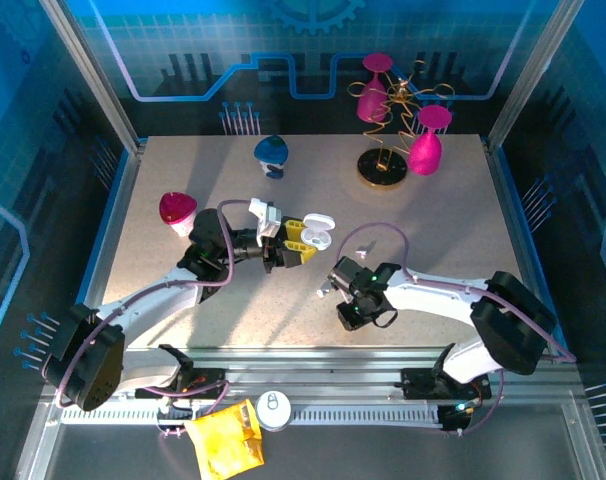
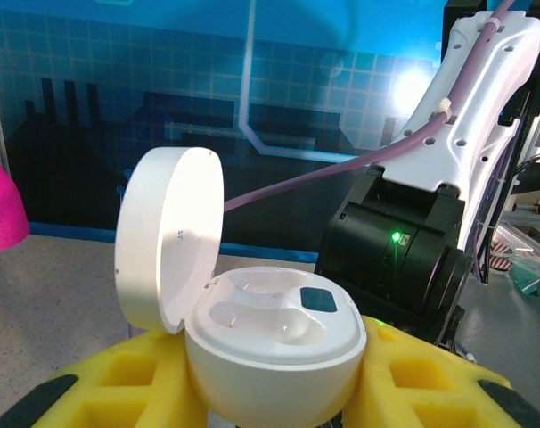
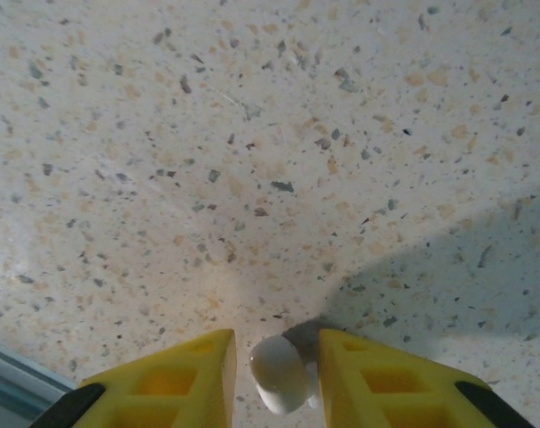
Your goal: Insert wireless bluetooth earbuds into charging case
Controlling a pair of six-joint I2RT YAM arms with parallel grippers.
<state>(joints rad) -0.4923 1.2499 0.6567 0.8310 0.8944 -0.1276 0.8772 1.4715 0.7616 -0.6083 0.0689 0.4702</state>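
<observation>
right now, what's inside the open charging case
The charging case holds two wells, both empty, and a dark square patch. Its lower body is gripped by the yellow fingers.

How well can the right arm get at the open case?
Probably yes: the left gripper holds the case open, wells empty and upward, with open air between it and the right gripper.

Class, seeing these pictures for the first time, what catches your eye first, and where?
The open white charging case stands out, held between the left gripper's yellow fingers near the middle of the table. A tiny white earbud sits between the right gripper's fingers. Magenta ornaments on a gold stand glow at the far edge, right of centre.
</observation>
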